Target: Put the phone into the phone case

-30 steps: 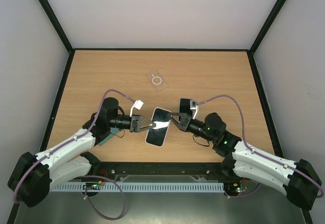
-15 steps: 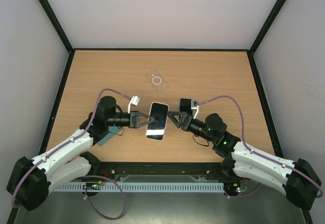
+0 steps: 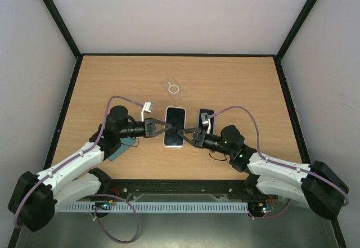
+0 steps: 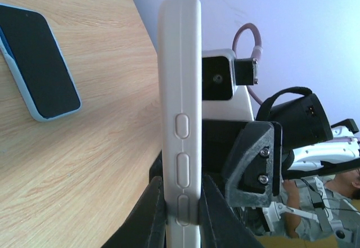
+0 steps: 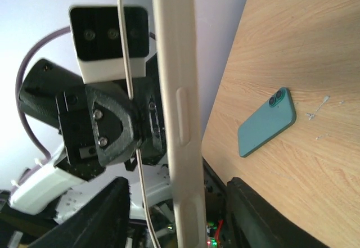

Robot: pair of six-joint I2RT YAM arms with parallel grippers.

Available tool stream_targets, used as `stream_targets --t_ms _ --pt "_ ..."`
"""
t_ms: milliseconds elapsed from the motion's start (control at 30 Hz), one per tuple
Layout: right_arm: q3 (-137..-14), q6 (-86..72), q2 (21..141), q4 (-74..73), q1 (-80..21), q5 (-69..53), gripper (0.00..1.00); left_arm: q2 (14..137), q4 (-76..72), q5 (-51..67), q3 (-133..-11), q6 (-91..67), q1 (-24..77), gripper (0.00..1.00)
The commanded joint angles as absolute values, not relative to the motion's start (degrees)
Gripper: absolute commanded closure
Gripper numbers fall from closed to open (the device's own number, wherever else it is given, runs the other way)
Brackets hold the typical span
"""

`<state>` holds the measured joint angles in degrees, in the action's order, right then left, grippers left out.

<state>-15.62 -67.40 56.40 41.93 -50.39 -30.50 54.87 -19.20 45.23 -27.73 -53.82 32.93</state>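
Observation:
A phone with a white rim and a black screen is held above the table between my two grippers. My left gripper is shut on its left edge; in the left wrist view both fingers press the white rim. My right gripper is at the phone's right edge. In the right wrist view its fingers stand wide apart on either side of the white rim without touching it. A clear phone case lies flat on the table behind the phone.
A teal phone lies face down under my left arm and shows in the right wrist view. A black-screened phone in a light blue case lies by my right gripper and shows in the left wrist view.
The white-rimmed phone has moved away from the near edge and straightened. My left gripper has carried it. My right gripper has come back round its right edge with the fingers apart.

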Motion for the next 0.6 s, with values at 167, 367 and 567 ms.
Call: stream_targets --t_ms 167,367,567 --pt "-15.03 -66.71 55.05 44.13 -50.81 -29.9 0.85 55.19 -19.27 39.7 -30.0 -52.79 32.76 0.98" --pt "-16.58 -65.61 55.06 40.18 -50.83 -28.09 0.98 54.79 -16.89 37.28 -29.84 -52.37 32.11 0.8" --pt "-18.39 -62.29 56.06 31.15 -50.75 -23.55 0.98 53.67 -9.75 34.14 -29.91 -50.09 29.65 0.39"
